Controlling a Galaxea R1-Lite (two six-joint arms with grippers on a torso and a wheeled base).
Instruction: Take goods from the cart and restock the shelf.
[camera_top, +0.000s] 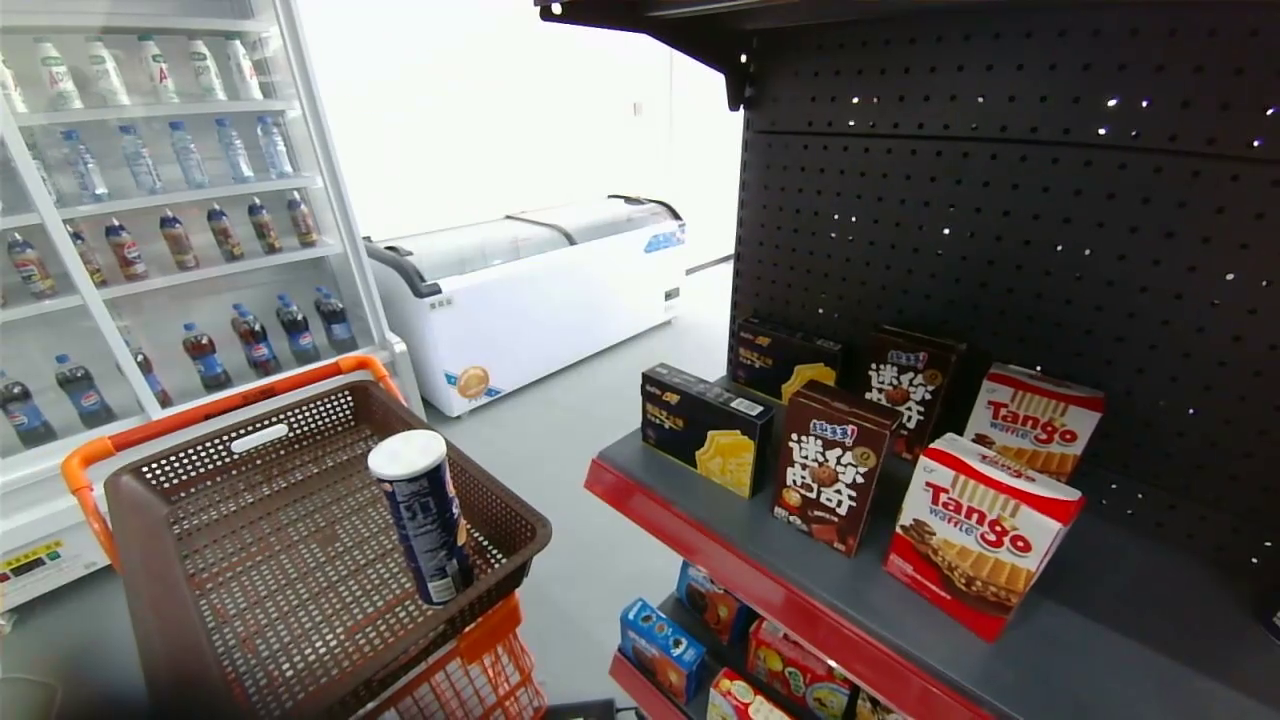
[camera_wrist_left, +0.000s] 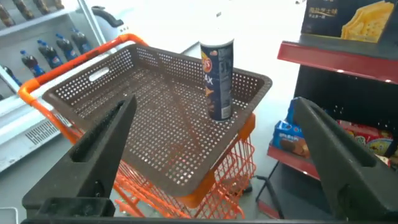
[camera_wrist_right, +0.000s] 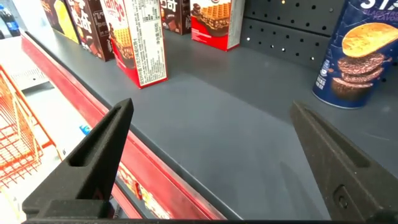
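Head and wrist views of a restocking step. The chip can (camera_top: 422, 515) is standing upright in the brown basket (camera_top: 200, 560) on the orange cart (camera_top: 470, 670), near the basket's far right corner, with the cart lying toward the robot's 10 o'clock and the shelf (camera_top: 1050, 640) toward 2 o'clock. The left end effector (camera_wrist_left: 212, 106) is hovering short of the can with its jaws spread wide and holding nothing; the right end effector (camera_wrist_right: 211, 109) is hanging above bare shelf board, equally wide and empty. The step in hand is probably the pick: the jaws should be straddling the can's mid-body, closing below the lid, then lifting straight up to clear the nearby basket wall. The right wrist view is contributing a second chip can (camera_wrist_right: 357, 53) standing on the shelf beyond the wafer boxes (camera_wrist_right: 140, 43); the head view is supplying the drink cooler (camera_top: 150, 200) at 10 o'clock.
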